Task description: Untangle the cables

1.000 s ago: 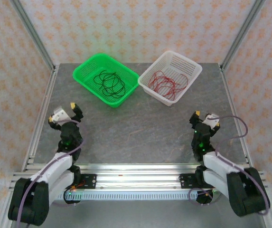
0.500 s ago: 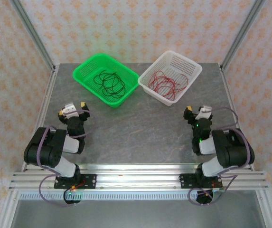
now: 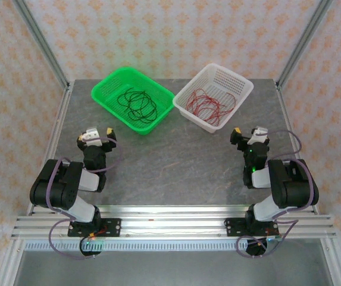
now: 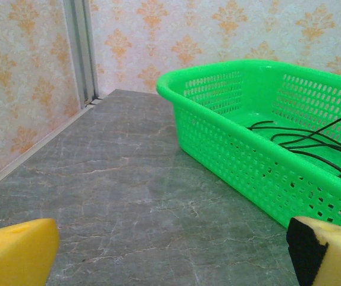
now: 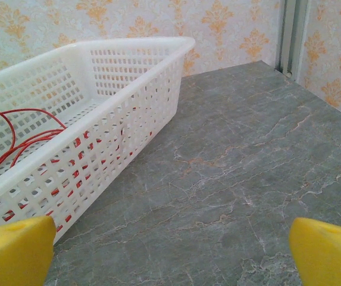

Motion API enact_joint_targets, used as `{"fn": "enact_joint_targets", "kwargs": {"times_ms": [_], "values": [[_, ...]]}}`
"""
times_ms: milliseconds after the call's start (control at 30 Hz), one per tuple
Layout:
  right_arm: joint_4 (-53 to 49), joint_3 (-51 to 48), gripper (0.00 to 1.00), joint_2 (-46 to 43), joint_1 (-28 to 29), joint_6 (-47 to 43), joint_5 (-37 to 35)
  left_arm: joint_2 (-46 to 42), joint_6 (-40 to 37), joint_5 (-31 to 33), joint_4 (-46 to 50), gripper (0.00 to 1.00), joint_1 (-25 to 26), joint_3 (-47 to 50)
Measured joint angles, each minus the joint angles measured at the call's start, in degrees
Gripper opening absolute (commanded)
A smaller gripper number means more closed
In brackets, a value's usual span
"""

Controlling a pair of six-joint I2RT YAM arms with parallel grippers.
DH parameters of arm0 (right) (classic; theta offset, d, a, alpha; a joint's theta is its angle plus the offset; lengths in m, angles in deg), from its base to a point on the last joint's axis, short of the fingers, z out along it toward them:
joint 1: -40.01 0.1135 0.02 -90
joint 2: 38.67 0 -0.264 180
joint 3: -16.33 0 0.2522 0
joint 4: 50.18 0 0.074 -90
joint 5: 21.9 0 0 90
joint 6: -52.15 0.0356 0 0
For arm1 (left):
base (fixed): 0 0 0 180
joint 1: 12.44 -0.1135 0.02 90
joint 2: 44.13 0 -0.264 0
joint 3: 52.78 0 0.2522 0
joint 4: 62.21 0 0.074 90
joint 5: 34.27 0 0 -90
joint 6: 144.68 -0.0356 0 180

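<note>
Since the earlier top frame both arms have folded back, their elbows now raised over the near rail, and each wrist has crept slightly toward the baskets, while the baskets and their contents lie as they did. On the left, the left gripper (image 3: 96,136) sits low over the mottled grey stone-look table (image 3: 176,161), near the green basket (image 3: 102,89) but apart from it. In its wrist view the left gripper (image 4: 170,256) has its jaws spread wide, with a yellow foam pad (image 4: 15,250) at each lower corner and only bare table between them. The green basket (image 4: 218,71) is a rectangular glossy plastic tray with perforated walls and a rolled rim. The black cables (image 3: 137,104), hair-thin, lie in loose overlapping loops on its floor, and from the wrist the black cables (image 4: 301,140) show as fine arcs behind the near wall. Just beside it, corner to corner, stands the white basket (image 3: 234,75), the same latticed plastic in a matte white. The red cables (image 3: 209,102) are curled in a loose nest inside it. From the right wrist the white basket (image 5: 99,50) shows square grid holes, with the red cables (image 5: 15,128) looping inside and visible through the wall. The right gripper (image 3: 249,134) rests near that basket without touching it. In the right wrist view the right gripper (image 5: 170,253) is likewise wide apart and grips nothing, its yellow pads (image 5: 328,250) at the frame's corners.
</note>
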Motion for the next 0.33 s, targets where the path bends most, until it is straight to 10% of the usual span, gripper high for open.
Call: {"fn": "enact_joint_targets", "kwargs": {"times_ms": [333], "values": [[-2.21,-0.02,1.00,-2.05,0.87,0.00,-1.88,0.00,0.04,-3.91,0.50,0.99,-1.38,-0.66]]}}
